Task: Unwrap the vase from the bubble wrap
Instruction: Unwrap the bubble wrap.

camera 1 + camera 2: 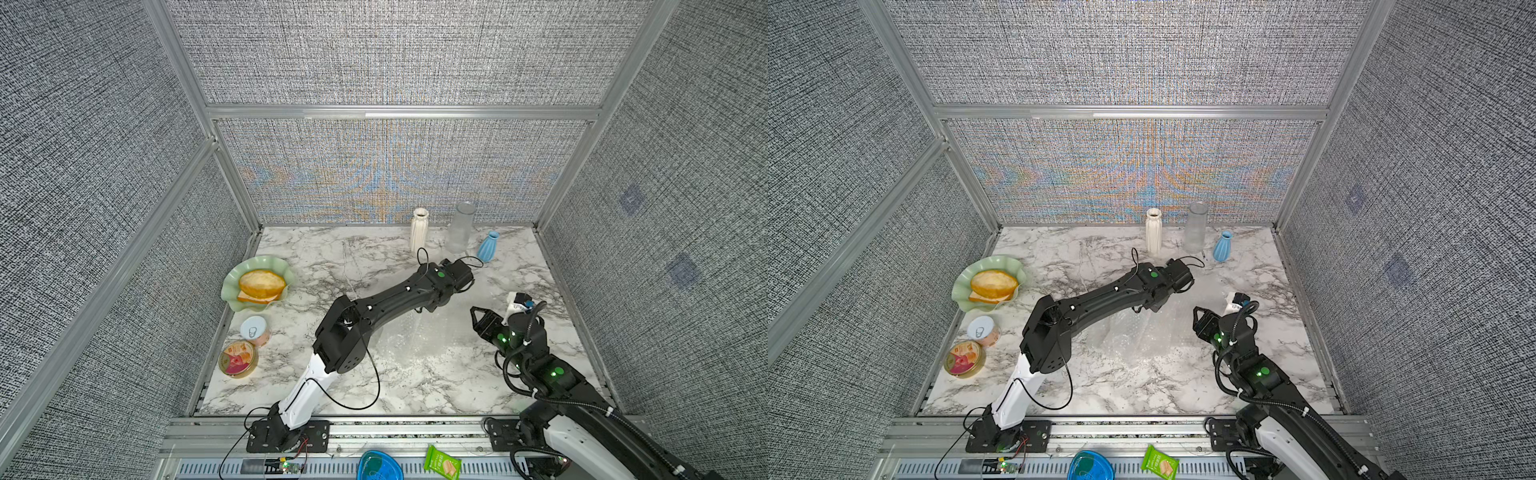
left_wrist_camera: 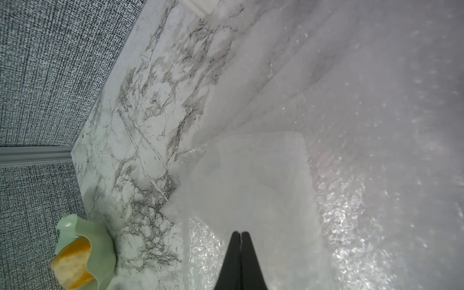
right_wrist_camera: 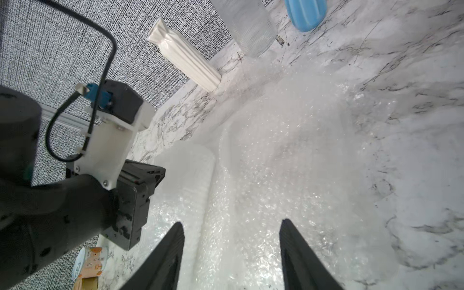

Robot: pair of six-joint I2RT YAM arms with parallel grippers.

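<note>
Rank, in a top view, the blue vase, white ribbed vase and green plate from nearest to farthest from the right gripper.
1. Blue vase, back right, just behind the right gripper.
2. White ribbed vase, back middle.
3. Green plate, left edge.

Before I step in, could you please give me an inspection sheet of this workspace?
Surface: marble tabletop, veined.
Job's things: bubble wrap spread mid-table; nothing lies wrapped in it.
Clutter: white vase, glass vase, blue vase at the back; green dish holding bread, pull-tab can, labelled can on the left.
Grippers: left gripper shut at the wrap, pinch unclear; right gripper open above the wrap.
Cables: black cable loops off the left arm.
Surroundings: grey fabric walls, aluminium frame.
</note>
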